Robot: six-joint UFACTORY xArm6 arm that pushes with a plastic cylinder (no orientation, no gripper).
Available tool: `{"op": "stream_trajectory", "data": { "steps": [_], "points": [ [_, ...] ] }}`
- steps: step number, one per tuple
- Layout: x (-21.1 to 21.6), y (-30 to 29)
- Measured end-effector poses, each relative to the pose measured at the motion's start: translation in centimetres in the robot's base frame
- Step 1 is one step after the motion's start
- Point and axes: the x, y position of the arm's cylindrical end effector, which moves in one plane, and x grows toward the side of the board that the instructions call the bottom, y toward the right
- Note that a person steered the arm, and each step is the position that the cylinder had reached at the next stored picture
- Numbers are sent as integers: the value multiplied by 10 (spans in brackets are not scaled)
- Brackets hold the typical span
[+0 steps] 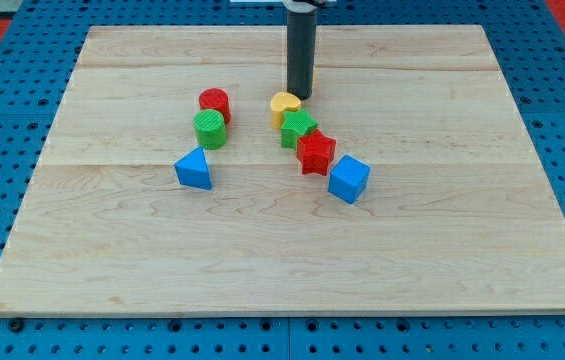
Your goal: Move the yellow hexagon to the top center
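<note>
A small yellow block [284,106] lies a little above the board's middle; I cannot make out its exact shape. My tip [302,97] stands just at its upper right, touching it or nearly so. The dark rod [302,50] comes down from the view's top. A green block [299,129] sits right below the yellow one and touches it.
A red star [315,152] and a blue cube [348,179] run down to the right from the green block. To the left are a red cylinder [214,102], a green cylinder [210,129] and a blue triangle [194,169]. The wooden board [282,270] lies on a blue pegboard.
</note>
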Motion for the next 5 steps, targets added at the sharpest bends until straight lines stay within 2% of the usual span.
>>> {"op": "stream_trajectory", "data": {
  "steps": [1, 2, 3, 4, 5],
  "points": [
    [-32, 0],
    [-33, -27],
    [-33, -29],
    [-45, -1],
    [-44, -18]
  ]
}}
